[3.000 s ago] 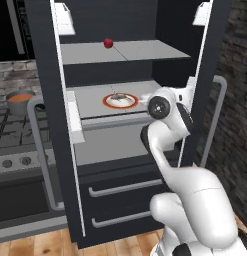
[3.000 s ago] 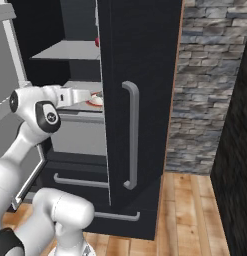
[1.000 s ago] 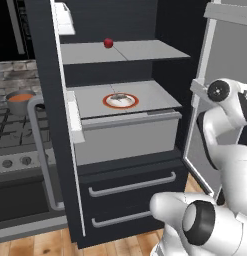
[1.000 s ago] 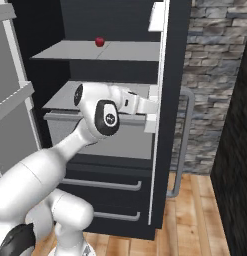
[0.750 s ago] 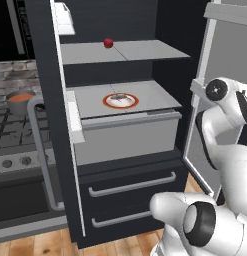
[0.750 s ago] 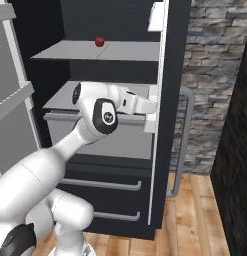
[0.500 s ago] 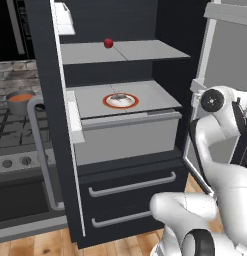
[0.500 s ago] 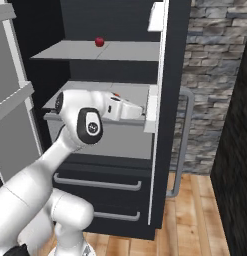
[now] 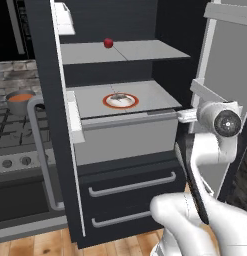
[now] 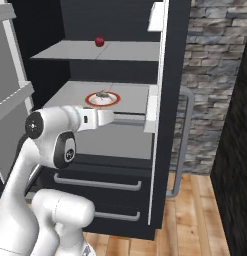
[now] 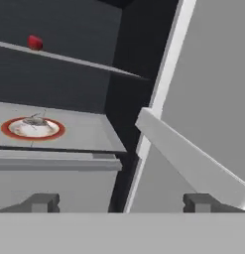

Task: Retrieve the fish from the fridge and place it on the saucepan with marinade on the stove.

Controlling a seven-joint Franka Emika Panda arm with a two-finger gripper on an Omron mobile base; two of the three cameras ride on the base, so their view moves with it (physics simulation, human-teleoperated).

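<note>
The fridge [image 9: 126, 185] stands with both doors swung wide. The small grey fish [image 9: 119, 96] [image 10: 101, 94] [image 11: 34, 120] lies on an orange-rimmed white plate [image 9: 106, 102] on the middle shelf. My gripper [image 9: 167, 114] [image 10: 122, 119] [image 11: 123, 203] hovers at that shelf's front right corner, level with it and to the right of the fish, open with nothing between its fingers. On the stove [image 9: 15, 132], left of the fridge, sits the saucepan [image 9: 20, 104] holding orange-red marinade [image 9: 21, 97].
A small red ball [image 9: 108, 43] [image 10: 99, 41] [image 11: 35, 42] rests on the upper shelf. The right door's inner shelf [image 11: 188, 158] juts close beside my hand. Two drawers [image 9: 132, 197] lie below, and a stone wall [image 10: 215, 75] stands to the right.
My hand has swung left from the right door's inner side to the front of the middle shelf, and its jaws have spread wider. Fish and plate have not moved, but the right door has swung further open.
</note>
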